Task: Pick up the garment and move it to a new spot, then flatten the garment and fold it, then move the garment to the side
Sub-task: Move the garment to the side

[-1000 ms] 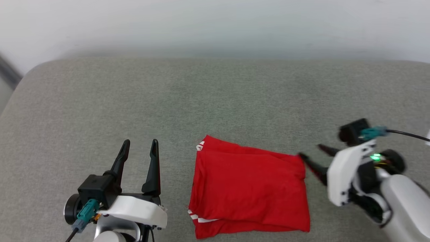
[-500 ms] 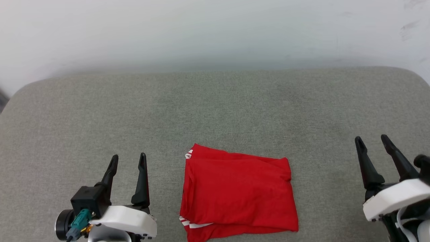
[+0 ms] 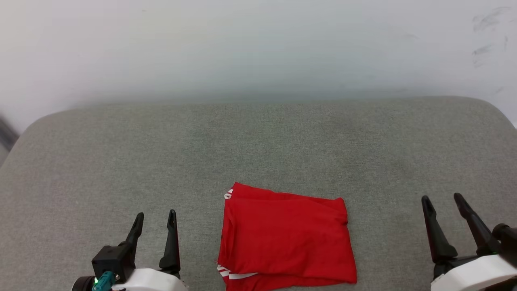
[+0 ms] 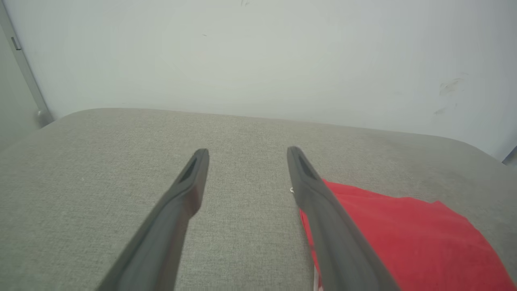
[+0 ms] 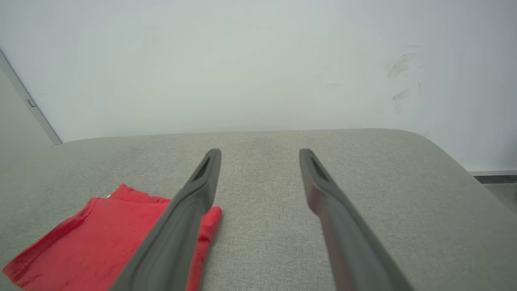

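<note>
The shirt [image 3: 286, 238] lies folded into a compact red rectangle on the grey worktop [image 3: 258, 141], so flattening and folding look done. It sits between the two arms, near the left fingers [image 3: 171, 238] and well apart from the right fingers [image 3: 434, 230]. Both pairs stand spread apart, holding nothing. What seems left is one step: shifting the shirt to the side.

I can read no lettering, label or number; the folded red jersey garment [image 3: 286, 238] shows me only white stripes and markings at its left edge.
</note>
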Robot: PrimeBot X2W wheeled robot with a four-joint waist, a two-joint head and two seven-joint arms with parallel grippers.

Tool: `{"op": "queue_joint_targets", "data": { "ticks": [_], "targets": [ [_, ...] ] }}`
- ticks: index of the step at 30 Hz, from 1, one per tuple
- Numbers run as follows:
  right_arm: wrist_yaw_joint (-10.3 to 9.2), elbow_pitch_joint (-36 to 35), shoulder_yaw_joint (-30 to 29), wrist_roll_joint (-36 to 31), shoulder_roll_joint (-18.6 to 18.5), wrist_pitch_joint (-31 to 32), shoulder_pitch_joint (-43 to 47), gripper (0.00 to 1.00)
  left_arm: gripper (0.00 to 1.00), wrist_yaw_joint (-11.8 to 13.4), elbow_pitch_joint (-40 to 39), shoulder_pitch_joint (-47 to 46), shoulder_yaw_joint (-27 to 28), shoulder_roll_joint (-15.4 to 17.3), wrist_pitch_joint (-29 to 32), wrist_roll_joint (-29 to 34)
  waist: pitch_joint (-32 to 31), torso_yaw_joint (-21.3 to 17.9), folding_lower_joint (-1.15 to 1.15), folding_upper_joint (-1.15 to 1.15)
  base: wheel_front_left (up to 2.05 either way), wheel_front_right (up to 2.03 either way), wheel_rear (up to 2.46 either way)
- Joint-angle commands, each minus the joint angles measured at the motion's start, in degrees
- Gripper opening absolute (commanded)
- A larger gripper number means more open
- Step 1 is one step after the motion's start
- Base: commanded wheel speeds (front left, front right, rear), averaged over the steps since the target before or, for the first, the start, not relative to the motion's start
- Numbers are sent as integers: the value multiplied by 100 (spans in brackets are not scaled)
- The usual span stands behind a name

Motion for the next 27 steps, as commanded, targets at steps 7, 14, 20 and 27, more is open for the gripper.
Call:
{"op": "queue_joint_targets", "data": {
  "ticks": [7,14,20,27],
  "targets": [
    [-2,-200,-16,-124,44,179,129,100,100,-83,57,66,92,-81,-41,60,-1,-8,0,0,0,0,0],
    [-2,-206,-115,-69,94,375,116,100,100,-117,72,34,181,-143,-48,120,13,6,0,0,0,0,0],
    [-3,121,-722,769,-29,1156,-12,100,100,-131,-11,26,350,-235,-52,224,73,62,0,0,0,0,0],
    [-1,633,-1800,1715,-457,2493,-398,100,100,-246,-52,-143,534,-381,-46,399,276,333,0,0,0,0,0]
  ]
}}
